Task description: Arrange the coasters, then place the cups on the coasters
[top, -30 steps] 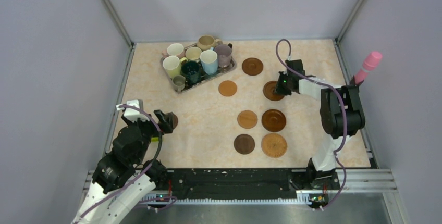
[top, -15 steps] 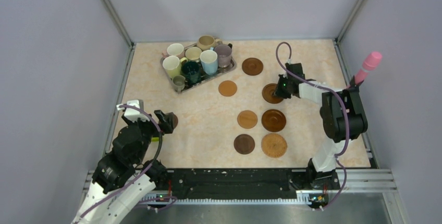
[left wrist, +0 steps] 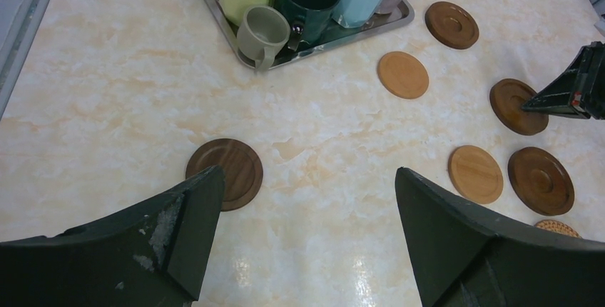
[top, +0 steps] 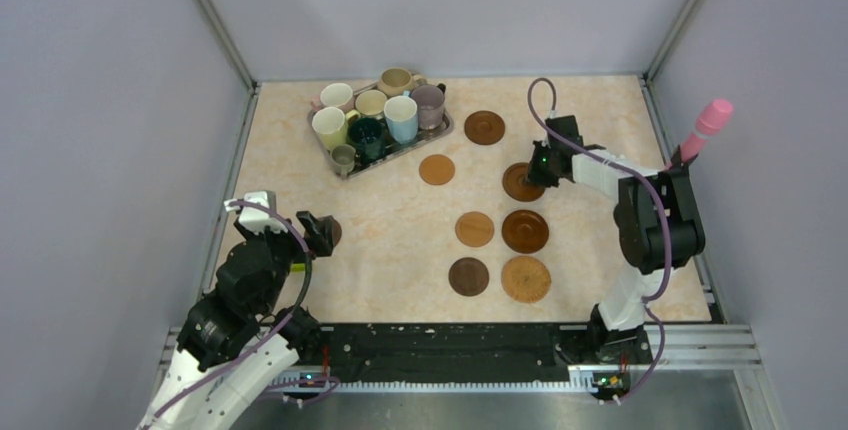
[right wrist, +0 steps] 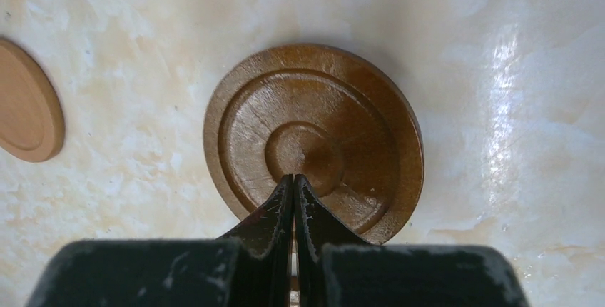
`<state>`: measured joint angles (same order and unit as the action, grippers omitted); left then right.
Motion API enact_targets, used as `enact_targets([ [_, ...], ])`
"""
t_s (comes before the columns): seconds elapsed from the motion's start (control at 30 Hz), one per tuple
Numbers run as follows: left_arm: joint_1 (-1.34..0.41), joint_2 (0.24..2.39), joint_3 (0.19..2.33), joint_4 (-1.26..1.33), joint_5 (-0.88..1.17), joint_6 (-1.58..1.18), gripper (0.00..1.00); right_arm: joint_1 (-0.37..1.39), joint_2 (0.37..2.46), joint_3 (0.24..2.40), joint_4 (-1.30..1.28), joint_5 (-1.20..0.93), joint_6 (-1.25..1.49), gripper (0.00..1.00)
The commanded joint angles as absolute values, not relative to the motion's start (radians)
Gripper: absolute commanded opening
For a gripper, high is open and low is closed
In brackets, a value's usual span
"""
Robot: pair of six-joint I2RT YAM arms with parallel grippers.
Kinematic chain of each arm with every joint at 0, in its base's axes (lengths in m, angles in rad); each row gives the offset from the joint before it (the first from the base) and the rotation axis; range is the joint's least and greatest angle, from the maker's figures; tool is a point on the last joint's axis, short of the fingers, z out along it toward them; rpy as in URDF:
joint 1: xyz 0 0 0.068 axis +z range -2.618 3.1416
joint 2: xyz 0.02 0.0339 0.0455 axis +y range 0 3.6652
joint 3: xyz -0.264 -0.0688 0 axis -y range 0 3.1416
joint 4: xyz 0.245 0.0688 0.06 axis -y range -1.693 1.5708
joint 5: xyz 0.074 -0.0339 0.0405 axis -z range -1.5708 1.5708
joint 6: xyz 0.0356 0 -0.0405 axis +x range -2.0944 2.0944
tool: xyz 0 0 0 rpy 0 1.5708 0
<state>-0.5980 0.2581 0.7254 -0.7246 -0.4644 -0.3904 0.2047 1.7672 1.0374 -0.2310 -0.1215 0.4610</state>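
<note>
Several cups (top: pixel 375 115) stand packed on the silver tray (top: pixel 440 135) at the back left. Several coasters lie flat on the table. My right gripper (top: pixel 528 174) is shut, its tips (right wrist: pixel 294 178) pressed on the middle of a ridged brown coaster (right wrist: pixel 314 118), which also shows from above (top: pixel 518 186). My left gripper (left wrist: pixel 307 173) hangs open and empty at the near left, above a dark coaster (left wrist: pixel 239 164) whose near edge its left finger hides. The small grey-olive cup (left wrist: pixel 264 32) sits at the tray's near corner.
Other coasters lie at the back (top: pixel 484 127), by the tray (top: pixel 436 169) and in a block of two pairs (top: pixel 474 229) (top: pixel 525 278) in the middle. A pink-tipped stick (top: pixel 706 125) rises at the right wall. Grey walls enclose the table.
The right gripper, still shut, has slid slightly toward the near side with the ridged brown coaster under its tips. The left arm has not moved.
</note>
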Motion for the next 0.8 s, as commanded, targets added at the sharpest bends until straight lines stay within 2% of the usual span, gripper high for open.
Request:
enact_targets([
  [0.0, -0.595, 0.270, 0.723, -0.678, -0.461, -0.379, 0.95, 0.215, 1.777, 1.165, -0.255, -0.094, 0.433, 0.00],
  [0.23, -0.595, 0.254, 0.725, -0.682, -0.483, -0.386, 0.94, 0.218, 1.869, 1.308, -0.186, -0.150, 0.478, 0.00],
  [0.5, -0.596, 0.269, 0.724, -0.680, -0.469, -0.380, 0.95, 0.217, 2.097, 1.524, -0.041, -0.258, 0.616, 0.00],
  [0.77, -0.595, 0.255, 0.724, -0.689, -0.500, -0.390, 0.94, 0.218, 2.268, 1.725, -0.079, -0.273, 0.670, 0.00],
])
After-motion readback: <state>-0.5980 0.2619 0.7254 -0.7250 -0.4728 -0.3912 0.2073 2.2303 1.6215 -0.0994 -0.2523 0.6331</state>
